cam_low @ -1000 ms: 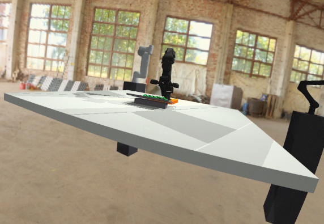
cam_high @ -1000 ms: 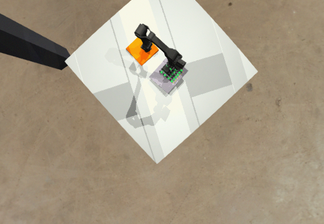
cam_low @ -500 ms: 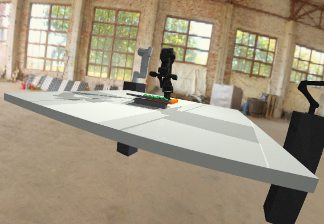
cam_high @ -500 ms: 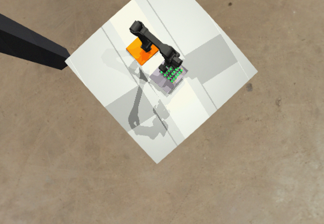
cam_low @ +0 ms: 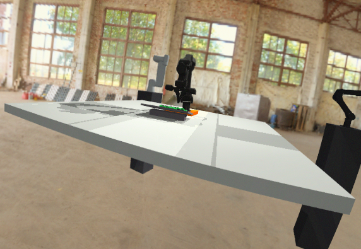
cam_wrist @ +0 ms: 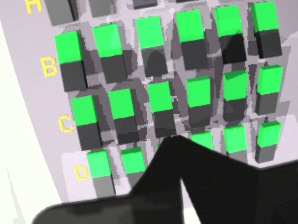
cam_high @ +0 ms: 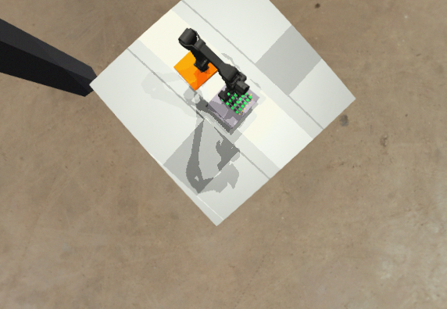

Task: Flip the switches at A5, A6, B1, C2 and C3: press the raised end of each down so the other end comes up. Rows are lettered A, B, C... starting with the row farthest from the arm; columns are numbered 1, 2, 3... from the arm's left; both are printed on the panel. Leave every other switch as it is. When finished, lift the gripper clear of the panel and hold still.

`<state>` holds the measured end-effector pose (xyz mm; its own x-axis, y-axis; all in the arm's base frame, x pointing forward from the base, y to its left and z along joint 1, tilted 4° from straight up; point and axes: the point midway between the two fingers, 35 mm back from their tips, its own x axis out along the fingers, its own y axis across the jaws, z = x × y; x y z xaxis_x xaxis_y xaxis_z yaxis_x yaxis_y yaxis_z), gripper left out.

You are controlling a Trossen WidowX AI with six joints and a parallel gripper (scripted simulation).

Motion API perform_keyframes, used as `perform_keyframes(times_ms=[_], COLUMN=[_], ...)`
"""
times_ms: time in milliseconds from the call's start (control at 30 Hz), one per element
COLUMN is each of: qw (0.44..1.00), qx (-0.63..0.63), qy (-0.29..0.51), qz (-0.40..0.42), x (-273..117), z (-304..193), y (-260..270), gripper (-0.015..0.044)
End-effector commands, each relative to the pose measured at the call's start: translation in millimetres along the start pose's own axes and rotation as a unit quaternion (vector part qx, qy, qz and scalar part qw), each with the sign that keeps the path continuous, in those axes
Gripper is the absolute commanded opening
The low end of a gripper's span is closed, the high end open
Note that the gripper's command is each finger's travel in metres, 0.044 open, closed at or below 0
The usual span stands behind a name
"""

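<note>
Switch C3 [cam_wrist: 162, 109] is in the third row of panel [cam_high: 231, 121] [cam_low: 167, 115] [cam_wrist: 42, 112], inside the field of switches. Its long axis goes from the row B side to the row D side. Gripper [cam_high: 234, 89] [cam_low: 186, 106] [cam_wrist: 173, 144] is narrow, fingers together, nothing between. In the wrist view C3 appears just beyond the tip, toward row B; switch C2 [cam_wrist: 124, 116] is beside it, toward the arm's left. Therefore, reaching C3 probably needs a small move away from the arm's base; contact I cannot tell.

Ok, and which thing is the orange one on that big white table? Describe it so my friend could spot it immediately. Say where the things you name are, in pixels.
Find the white table [cam_high: 250, 23] [cam_low: 164, 135], then the black robot arm [cam_high: 212, 56] [cam_low: 188, 70] standing on it. The orange square [cam_high: 190, 75] [cam_low: 194, 113] lies under the arm's foot, beside the grey-purple switch panel [cam_high: 231, 122] [cam_low: 167, 115]. Unlike that panel, it is plain, with no rows of green-ended switches.
</note>
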<state>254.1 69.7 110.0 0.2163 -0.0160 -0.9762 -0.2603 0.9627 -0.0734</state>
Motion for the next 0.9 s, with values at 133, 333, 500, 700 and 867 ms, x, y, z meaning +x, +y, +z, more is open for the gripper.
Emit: perform_keyframes(times_ms=[133,333,500,700,867], qw=[1.000,1.000,1.000,1.000,1.000], qx=[-0.002,-0.002,-0.002,-0.002,-0.002], qy=[0.002,0.002,0.002,0.002,0.002], qz=[0.002,0.001,0.001,0.001,0.001], x=[4.4,14.4,18.1,27.5,28.6], z=[-2.2,-2.7,-2.7,-2.9,-2.9], y=[0.4,0.4,0.4,0.4,0.4], gripper=[0.0000,0.0000,0.0000,0.0000,0.0000])
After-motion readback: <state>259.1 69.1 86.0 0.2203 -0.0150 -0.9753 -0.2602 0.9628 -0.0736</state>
